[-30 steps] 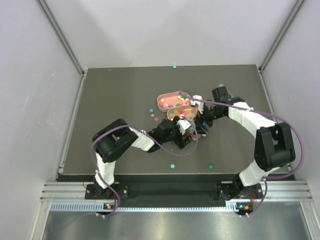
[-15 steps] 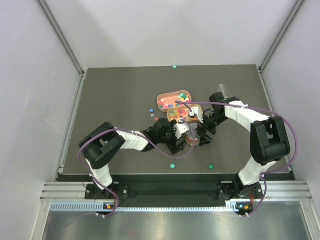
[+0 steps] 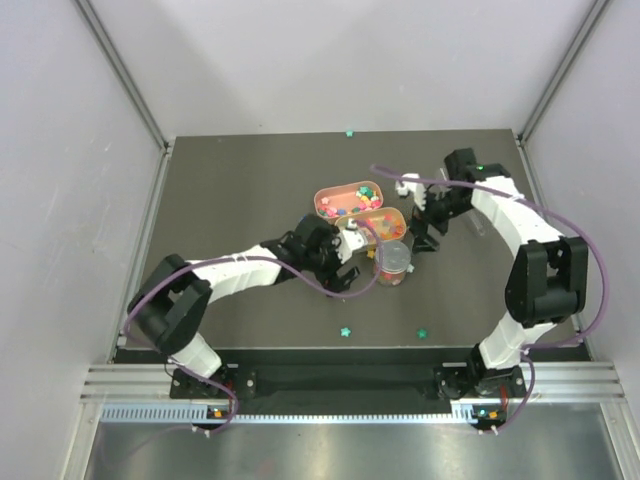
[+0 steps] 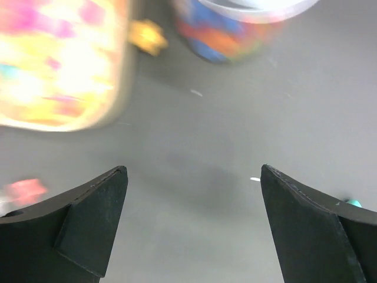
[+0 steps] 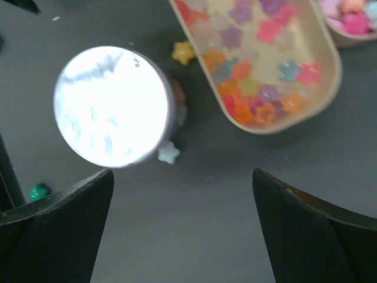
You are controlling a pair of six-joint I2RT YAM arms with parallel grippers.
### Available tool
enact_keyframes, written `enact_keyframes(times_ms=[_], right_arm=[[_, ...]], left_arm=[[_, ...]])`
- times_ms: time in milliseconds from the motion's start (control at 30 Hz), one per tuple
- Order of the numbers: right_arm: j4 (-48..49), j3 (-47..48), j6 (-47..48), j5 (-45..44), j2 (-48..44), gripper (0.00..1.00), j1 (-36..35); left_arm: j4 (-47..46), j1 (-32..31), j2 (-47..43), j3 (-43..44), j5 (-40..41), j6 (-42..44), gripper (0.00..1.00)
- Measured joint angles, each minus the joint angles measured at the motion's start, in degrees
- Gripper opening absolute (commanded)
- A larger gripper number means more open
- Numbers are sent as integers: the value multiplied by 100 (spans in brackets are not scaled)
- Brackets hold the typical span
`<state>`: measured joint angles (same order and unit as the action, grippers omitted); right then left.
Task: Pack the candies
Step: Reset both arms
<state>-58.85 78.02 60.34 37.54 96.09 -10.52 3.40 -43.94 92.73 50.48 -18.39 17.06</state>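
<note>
The candies (image 5: 259, 76) are small bright stars filling two shallow oval trays (image 3: 348, 200) near the table's middle. More of them show through the wall of the clear round jar (image 3: 393, 262), which stands upright just in front of the trays under a white lid (image 5: 112, 106). My left gripper (image 3: 341, 265) is open, empty and low over the mat to the jar's left, with the jar (image 4: 235, 29) ahead of it. My right gripper (image 3: 428, 228) is open and empty, behind and to the right of the jar. Neither gripper touches anything.
Loose stars lie on the dark mat: a yellow one (image 5: 184, 52) and a pale blue one (image 5: 168, 152) beside the jar, green ones (image 3: 344, 331) (image 3: 421, 332) near the front, one (image 3: 349, 132) at the far edge. White walls enclose the table.
Both grippers opened wide and drew away from the jar, the left one toward the left, the right one back and to the right. The jar now stands alone.
</note>
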Motion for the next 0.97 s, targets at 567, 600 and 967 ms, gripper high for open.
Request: enact_keyframes(times_ms=[567,600,967], right_arm=[[1132,157,-1519,-55,-103,100,2017],[1578,11,-1965,-146,-190,100,2175],[4059,-417,-4597,-2470,-695,100,2214]], left_arm=[[474,2503,-476,1414,1478,-136,99],[396,2697,-380,1414,1685,-243,99],[13,3296,446,1912,2693,-1051,99]])
